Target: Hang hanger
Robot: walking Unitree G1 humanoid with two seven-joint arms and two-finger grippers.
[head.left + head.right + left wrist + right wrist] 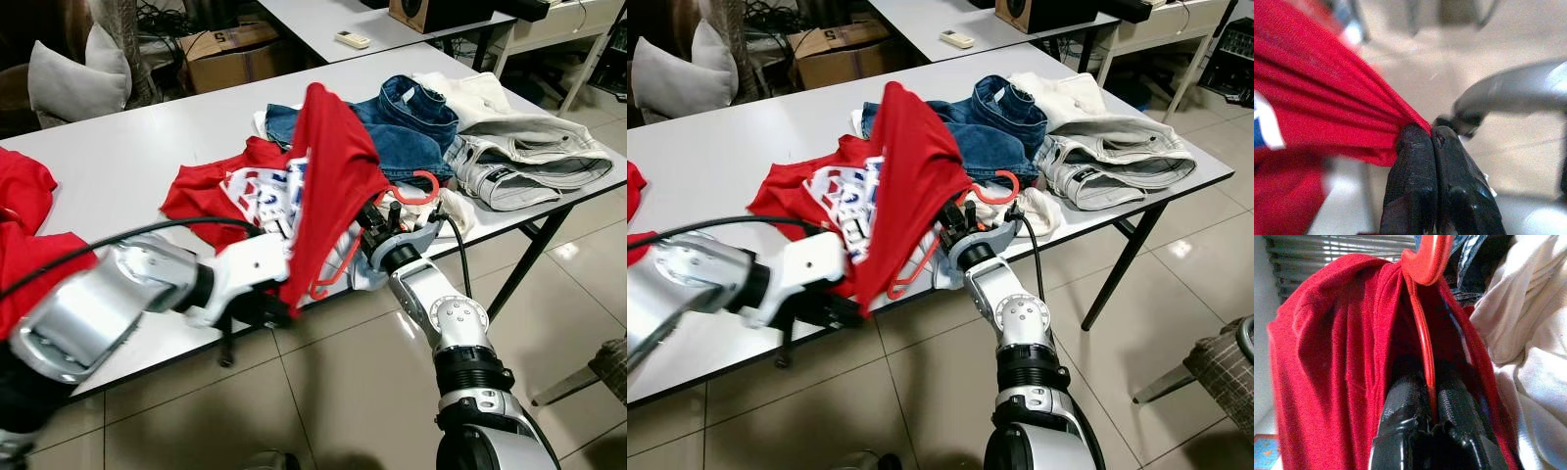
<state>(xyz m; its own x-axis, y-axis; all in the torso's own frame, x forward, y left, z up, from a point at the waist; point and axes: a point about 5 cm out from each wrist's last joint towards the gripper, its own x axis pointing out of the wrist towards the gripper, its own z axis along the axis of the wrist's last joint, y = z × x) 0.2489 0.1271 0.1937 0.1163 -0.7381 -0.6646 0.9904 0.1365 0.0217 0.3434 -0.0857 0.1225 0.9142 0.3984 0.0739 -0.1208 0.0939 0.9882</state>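
Foremost, 1 long white rectangular table (118,166) on dark folding legs, standing on a glossy beige tiled floor (343,392). On it, 1 heap of clothing: blue denim jeans (407,122), a cream-white garment (480,98) and pale grey-white jeans (529,162) towards the robot's right, plus other red cloth (20,211) at the table's left edge. Next, 1 red cotton T-shirt with a white and blue print (328,176), lifted into a peak above the table's near edge, part of it still lying on the tabletop. Inside it, 1 red plastic clothes hanger (416,186), its hook sticking out of the shirt beside the denim and its lower bar showing below the hem. Left gripper (1431,139): jaws closed, pinching the shirt's lower hem just off the table edge. Right gripper (1431,404): jaws closed on a thin bar of the hanger, reaching up inside the shirt. Behind the table, 1 brown cardboard box (230,54), 1 grey cushion (69,73), and 1 second white table (323,20) carrying a small remote control (353,39).
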